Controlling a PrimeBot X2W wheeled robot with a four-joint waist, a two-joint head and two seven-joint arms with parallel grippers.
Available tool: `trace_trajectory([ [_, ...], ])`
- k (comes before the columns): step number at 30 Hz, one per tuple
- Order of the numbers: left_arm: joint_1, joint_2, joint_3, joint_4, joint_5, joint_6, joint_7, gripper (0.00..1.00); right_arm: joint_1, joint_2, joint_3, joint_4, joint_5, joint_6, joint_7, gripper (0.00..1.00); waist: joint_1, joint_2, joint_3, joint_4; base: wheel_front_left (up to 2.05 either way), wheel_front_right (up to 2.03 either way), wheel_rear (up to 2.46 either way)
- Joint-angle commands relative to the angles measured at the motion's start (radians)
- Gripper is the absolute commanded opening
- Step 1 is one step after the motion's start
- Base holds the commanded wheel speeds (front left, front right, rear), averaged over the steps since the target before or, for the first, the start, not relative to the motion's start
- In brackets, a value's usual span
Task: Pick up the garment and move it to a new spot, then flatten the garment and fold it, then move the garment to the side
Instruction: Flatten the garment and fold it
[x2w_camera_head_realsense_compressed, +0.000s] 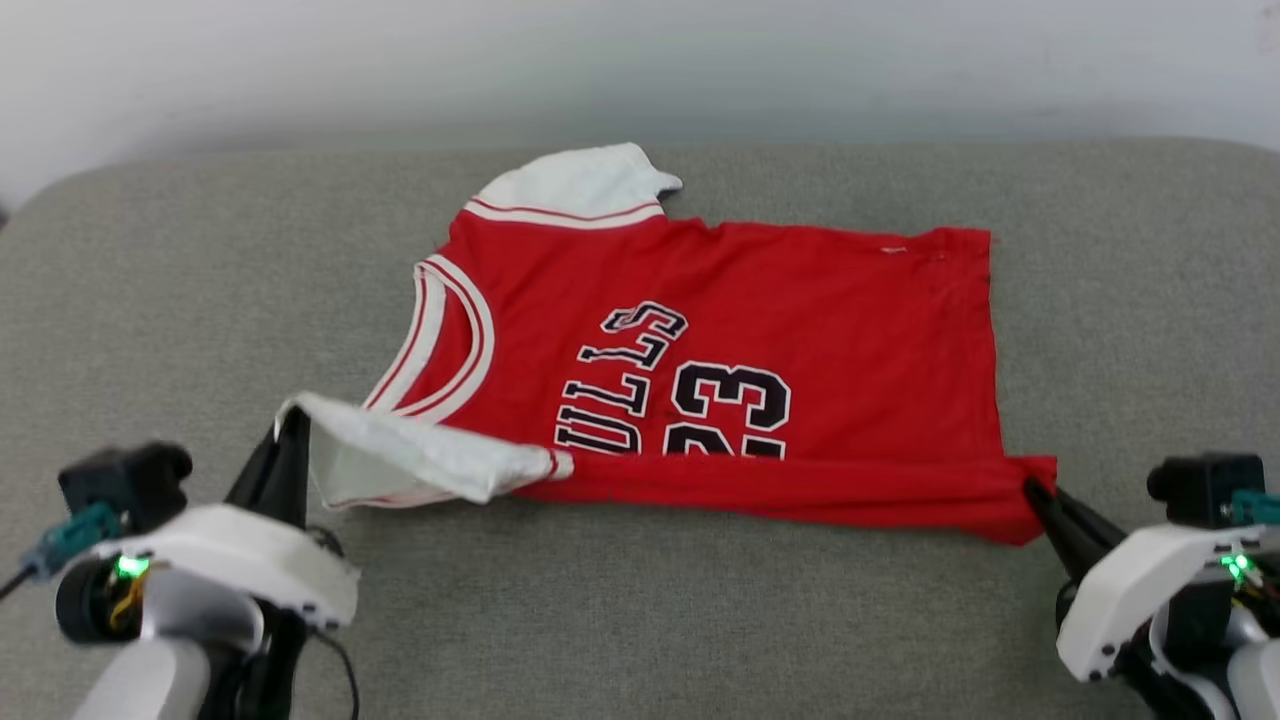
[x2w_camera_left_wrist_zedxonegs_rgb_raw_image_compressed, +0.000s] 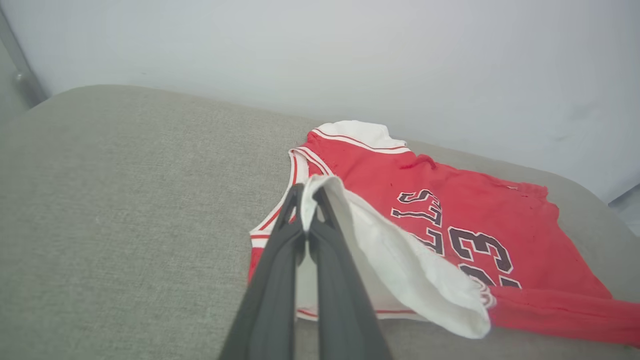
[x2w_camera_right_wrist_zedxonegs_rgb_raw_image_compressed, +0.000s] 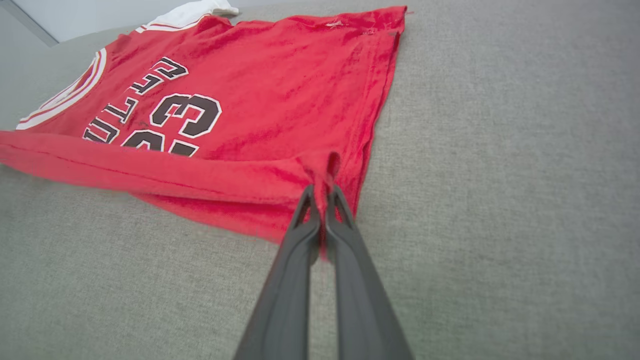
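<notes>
grip: left gripper (x2w_camera_head_realsense_compressed: 292, 425) and right gripper (x2w_camera_head_realsense_compressed: 1035, 492) both pinching the soft red fabric jersey (x2w_camera_head_realsense_compressed: 800, 330)
tip: lift evenly, fold straight

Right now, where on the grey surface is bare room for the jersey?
Bare grey surface lies left of the garment's collar and right of its hem. A near strip runs between the left gripper and right gripper. Crowded: the middle, under the garment, both grippers pinching its near edge.

grey fabric cushion (x2w_camera_head_realsense_compressed: 700, 620) | red jersey (x2w_camera_head_realsense_compressed: 820, 330) lying on it
</notes>
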Motion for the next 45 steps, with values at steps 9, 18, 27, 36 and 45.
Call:
trace_trajectory([
  [9,-0.300,-0.060,-0.040,0.246,0.004,-0.090,-0.015,0.00,-0.206,-0.017,0.046,0.079,-0.031,-0.001,0.046,0.00,0.0001,0.0000,0.175,-0.035,0.00,0.00,0.00],
  [18,-0.442,-0.105,-0.047,0.508,-0.049,-0.163,0.006,0.00,-0.324,-0.022,0.126,0.179,-0.021,-0.001,0.004,0.00,0.0001,0.0000,0.262,-0.048,0.00,0.00,0.00],
  [27,-0.495,-0.122,-0.061,0.662,-0.084,-0.236,0.025,1.00,-0.364,-0.035,0.185,0.230,-0.007,-0.001,-0.128,1.00,0.0001,0.0000,0.258,-0.054,0.00,0.00,0.00],
  [36,-0.487,-0.049,-0.048,0.616,-0.087,-0.259,0.050,1.00,-0.317,-0.049,0.174,0.151,-0.003,-0.001,-0.314,1.00,0.0001,0.0000,0.152,-0.062,0.00,0.00,0.00],
  [45,-0.427,0.120,-0.094,0.450,-0.092,-0.237,0.330,1.00,-0.216,-0.013,0.107,0.041,-0.042,-0.001,-0.290,1.00,0.0001,0.0000,0.077,-0.074,0.00,0.00,0.00],
])
